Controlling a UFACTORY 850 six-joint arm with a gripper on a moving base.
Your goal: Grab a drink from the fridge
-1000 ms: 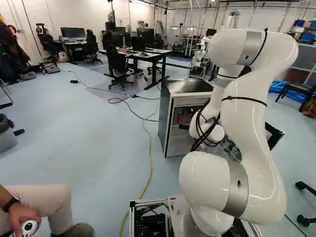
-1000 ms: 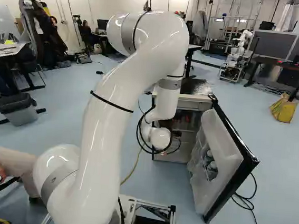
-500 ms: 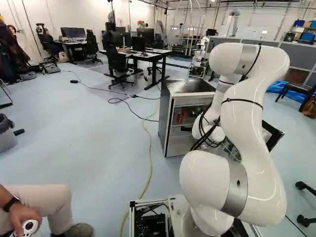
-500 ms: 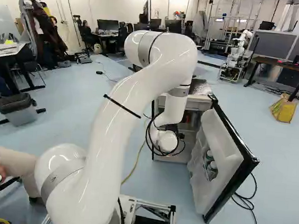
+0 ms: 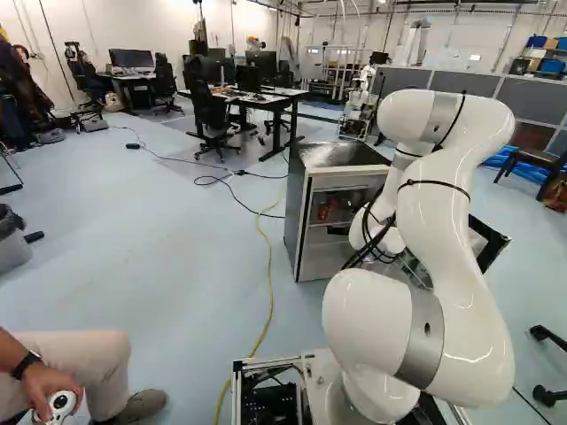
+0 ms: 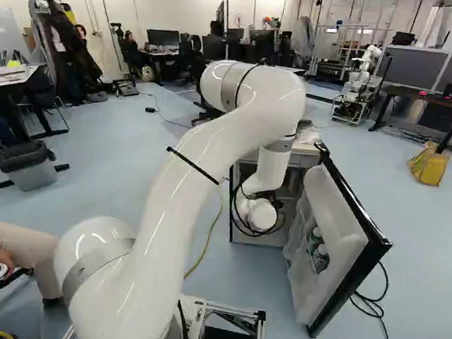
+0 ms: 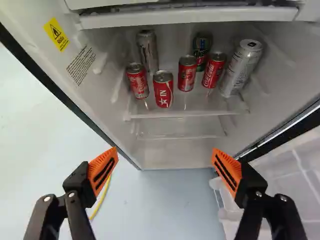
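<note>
1. Pale blue floor [image 5: 177, 266], unshifted in both base views over the last second: no sign of the base [image 5: 236, 394] moving.
2. Nearest, the arm [image 6: 175, 213]: elbow [image 6: 276, 102] lower than a second ago, swung rightward in the right base view. Probably lining up with the shelf.
3. Farther out, the hand [image 7: 165, 151]: wide apart, nothing between its orange pads [image 7: 103, 170]. Next, likely a reach forward around one can.
4. Ahead, the fridge [image 5: 298, 204], door [image 6: 331, 204] open. Containers [image 6: 318, 254] in that door plain in the right base view, largely hidden by the arm in the left.
5. Deepest, the drinks: red cans [image 7: 163, 89], a tall pale can [image 7: 242, 67] and others, upright on the shelf [image 7: 185, 114]. Clear only in the wrist view; merely glimpses of red in the left base view. Close neighbours, so easily knocked.
</note>
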